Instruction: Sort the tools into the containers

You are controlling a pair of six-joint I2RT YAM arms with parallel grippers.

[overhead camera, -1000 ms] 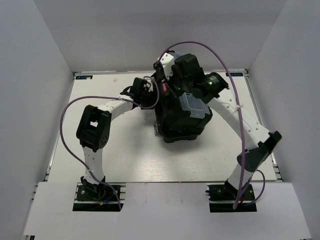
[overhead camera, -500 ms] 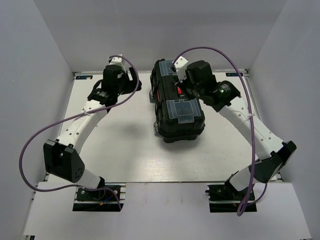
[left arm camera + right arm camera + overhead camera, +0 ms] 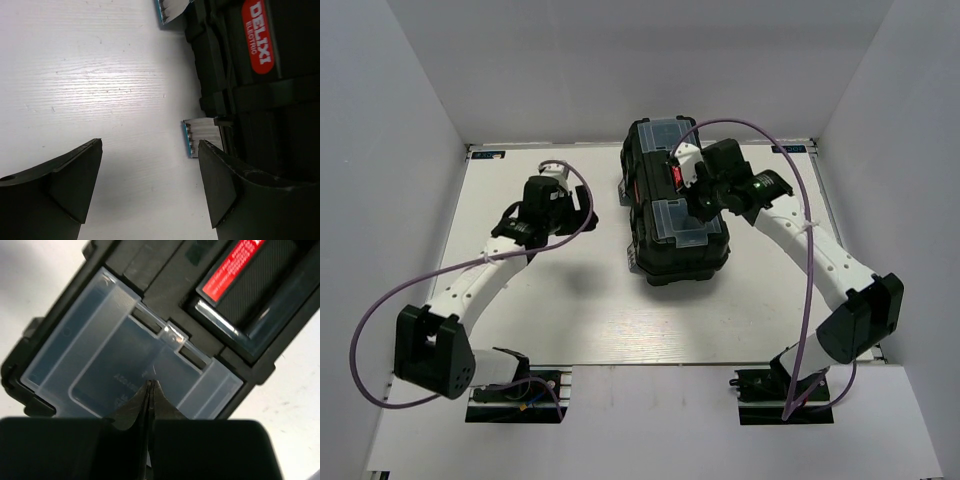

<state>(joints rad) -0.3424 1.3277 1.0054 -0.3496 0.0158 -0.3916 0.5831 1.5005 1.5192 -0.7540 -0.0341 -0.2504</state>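
A black toolbox (image 3: 675, 205) stands shut on the white table (image 3: 570, 300), toward the far side and a little right of middle, with a red DELIXI label on its handle and a clear-lidded compartment (image 3: 132, 370) at each end of its top. No loose tools show in any view, so the scene fits tools already stowed inside the box as well as tools kept out of sight elsewhere; the lids are clear and the compartment beneath the near one looks empty. The left claw (image 3: 150, 185) hangs spread wide above bare table just beside the box's left wall, holding nothing. The right claw (image 3: 149, 395) is pressed together, its tips meeting in a thin seam over the near clear lid, pinching nothing that I can see. The box looks stiff and fairly heavy, of hard moulded plastic, best taken by the ribbed handle at mid-top. The clear lids look thin, light and slick, likely to flex or crack under a hard squeeze; the small raised tab (image 3: 172, 335) at the lid's latch edge seems the sensible place to catch one.
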